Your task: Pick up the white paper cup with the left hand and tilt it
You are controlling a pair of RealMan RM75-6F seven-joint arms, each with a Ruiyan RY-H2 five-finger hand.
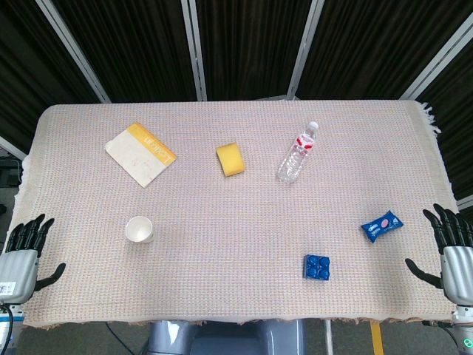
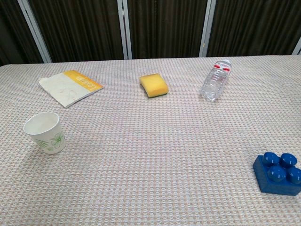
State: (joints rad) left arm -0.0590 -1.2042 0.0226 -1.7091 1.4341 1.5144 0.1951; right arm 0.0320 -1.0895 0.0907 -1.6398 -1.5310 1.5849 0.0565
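The white paper cup (image 1: 140, 230) stands upright on the table's left front part; the chest view shows the cup (image 2: 45, 132) with a green leaf print and an open mouth. My left hand (image 1: 24, 254) hovers at the table's left front corner, fingers spread and empty, well to the left of the cup. At the right front edge my right hand (image 1: 449, 248) is also spread and holds nothing. Neither hand appears in the chest view.
A yellow-edged booklet (image 1: 140, 153) lies at the back left, a yellow sponge (image 1: 231, 159) in the middle back, a water bottle (image 1: 298, 152) on its side at the back right. A blue snack packet (image 1: 382, 225) and a blue toy brick (image 1: 318, 266) sit front right.
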